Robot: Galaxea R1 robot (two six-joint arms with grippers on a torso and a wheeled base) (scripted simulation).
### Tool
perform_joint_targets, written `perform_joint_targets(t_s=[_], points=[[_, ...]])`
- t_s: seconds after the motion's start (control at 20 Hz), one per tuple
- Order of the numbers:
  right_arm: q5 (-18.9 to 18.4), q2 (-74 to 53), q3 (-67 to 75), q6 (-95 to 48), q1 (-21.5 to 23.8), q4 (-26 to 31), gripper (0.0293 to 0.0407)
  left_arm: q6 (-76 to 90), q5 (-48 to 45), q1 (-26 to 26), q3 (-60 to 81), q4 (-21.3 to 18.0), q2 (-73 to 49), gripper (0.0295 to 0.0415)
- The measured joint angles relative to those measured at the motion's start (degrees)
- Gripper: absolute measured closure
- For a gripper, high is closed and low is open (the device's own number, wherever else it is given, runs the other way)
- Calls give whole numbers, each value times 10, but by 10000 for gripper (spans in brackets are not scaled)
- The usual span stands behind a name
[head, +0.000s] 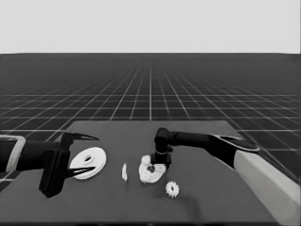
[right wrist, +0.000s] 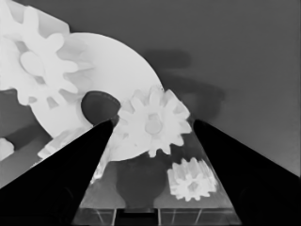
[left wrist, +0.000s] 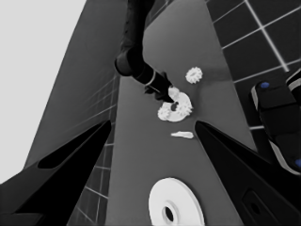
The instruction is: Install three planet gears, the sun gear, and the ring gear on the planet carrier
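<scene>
Hovering over smaller round part [head: 151, 170]: right gripper [head: 160, 165], fingers spread, empty. Gears seated there; one gear [head: 172, 189] lying loose. Larger round part [head: 88, 163] waiting under parked, splayed left gripper [head: 81, 154].

The left arm waits at the table's left end, its gripper [head: 81, 154] spread wide. The right arm reaches in, its gripper [head: 159, 162] pointing straight down, fingers apart.
</scene>
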Motion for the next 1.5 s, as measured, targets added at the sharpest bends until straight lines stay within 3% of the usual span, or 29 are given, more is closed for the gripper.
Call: perform_joint_targets(t_s=[0.05,0.15,0.4,0.55,0.9,0.95,1.05,1.4,1.5], points=[[0,0,0,0,0,0,319,0,0,0,0,0,0,326],[0,0,0,0,0,0,316,0,0,0,0,0,0,326],[0,0,0,0,0,0,315,0,0,0,0,0,0,326],[-27,-15,53,31,70,65,315,0,0,0,0,0,0,326],[-31,-16,58,35,88,83,315,0,0,0,0,0,0,326],[-44,-80,198,112,84,76,315,0,0,0,0,0,0,326],[-55,-131,310,171,79,71,315,0,0,0,0,0,0,326],[-61,-153,361,198,77,69,315,0,0,0,0,0,0,326],[-59,-148,325,167,-18,-27,315,0,0,0,0,0,0,326]])
